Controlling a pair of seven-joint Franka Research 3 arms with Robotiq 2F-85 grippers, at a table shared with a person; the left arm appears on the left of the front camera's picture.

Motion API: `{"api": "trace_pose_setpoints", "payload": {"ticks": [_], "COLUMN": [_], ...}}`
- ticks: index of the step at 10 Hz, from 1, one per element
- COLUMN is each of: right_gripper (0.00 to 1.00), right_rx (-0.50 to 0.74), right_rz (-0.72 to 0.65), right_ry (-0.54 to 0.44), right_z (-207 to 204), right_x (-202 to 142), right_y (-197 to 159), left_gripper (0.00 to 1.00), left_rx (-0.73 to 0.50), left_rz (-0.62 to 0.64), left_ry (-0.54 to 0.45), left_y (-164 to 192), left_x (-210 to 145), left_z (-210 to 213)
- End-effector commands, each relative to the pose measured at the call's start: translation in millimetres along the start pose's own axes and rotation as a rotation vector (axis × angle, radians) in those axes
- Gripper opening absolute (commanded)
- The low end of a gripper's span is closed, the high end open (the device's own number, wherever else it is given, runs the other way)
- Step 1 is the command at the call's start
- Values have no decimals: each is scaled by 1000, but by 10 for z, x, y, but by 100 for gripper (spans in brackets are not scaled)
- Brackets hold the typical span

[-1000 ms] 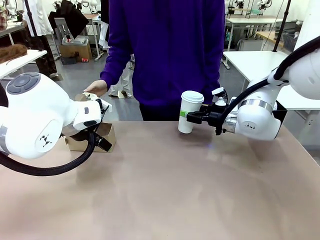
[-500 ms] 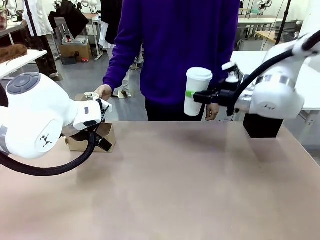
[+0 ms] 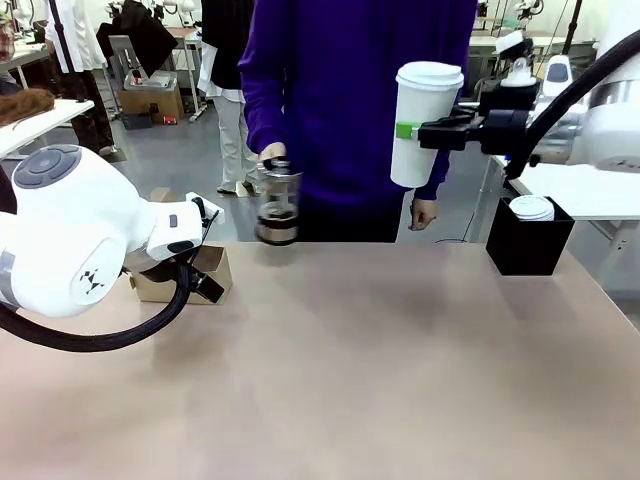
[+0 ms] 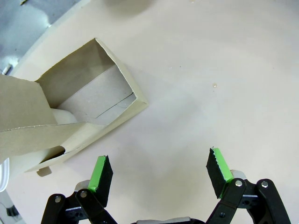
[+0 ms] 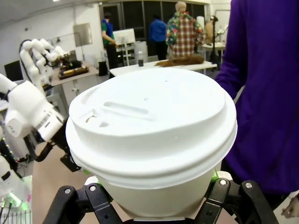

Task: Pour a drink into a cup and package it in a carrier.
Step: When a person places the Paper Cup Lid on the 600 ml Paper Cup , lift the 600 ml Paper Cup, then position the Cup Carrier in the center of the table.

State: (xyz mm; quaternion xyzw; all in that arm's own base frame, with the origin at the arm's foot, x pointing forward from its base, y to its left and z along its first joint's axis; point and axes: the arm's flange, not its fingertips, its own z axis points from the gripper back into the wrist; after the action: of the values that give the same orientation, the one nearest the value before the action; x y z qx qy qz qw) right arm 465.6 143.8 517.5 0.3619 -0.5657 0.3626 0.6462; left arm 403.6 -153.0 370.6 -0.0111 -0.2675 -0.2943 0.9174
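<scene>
Fingers of the right gripper (image 3: 408, 131) clamp a tall white lidded paper cup (image 3: 428, 105) aloft; the left gripper (image 4: 159, 170) gapes beside a brown cardboard carrier (image 4: 88, 100); a person's hand (image 3: 272, 153) holds a glass pitcher (image 3: 278, 205).

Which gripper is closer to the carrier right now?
Left. The left gripper hangs open just beside the carrier; the right gripper is raised across the table, shut on the cup.

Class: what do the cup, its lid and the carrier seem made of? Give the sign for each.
Cup: likely paper, matte white wall.
Lid: likely plastic, smooth, moulded sip hole and rim.
Carrier: brown cardboard, dull, with folds and cut edges.
</scene>
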Motion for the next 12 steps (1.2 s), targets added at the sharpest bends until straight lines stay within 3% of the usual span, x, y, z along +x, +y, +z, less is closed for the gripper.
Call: {"api": "trace_pose_setpoints", "payload": {"ticks": [1,4,5,12], "right_gripper": [81,81,81,81], "right_rx": [17,81,11,11], "right_rz": [-33,-100,-26,-26], "right_ry": [47,-16,29,29], "right_z": [124,173,122,122], "right_x": [103,26,117,117], "right_y": [99,-125,67,67], "left_gripper": [100,100,100,100], "left_rx": [-2,-2,-2,-2], "left_rz": [2,2,2,2], "left_ry": [0,0,0,0], "left_y": [7,7,7,7], "left_x": [-6,-6,-6,-6], "left_z": [2,2,2,2]}}
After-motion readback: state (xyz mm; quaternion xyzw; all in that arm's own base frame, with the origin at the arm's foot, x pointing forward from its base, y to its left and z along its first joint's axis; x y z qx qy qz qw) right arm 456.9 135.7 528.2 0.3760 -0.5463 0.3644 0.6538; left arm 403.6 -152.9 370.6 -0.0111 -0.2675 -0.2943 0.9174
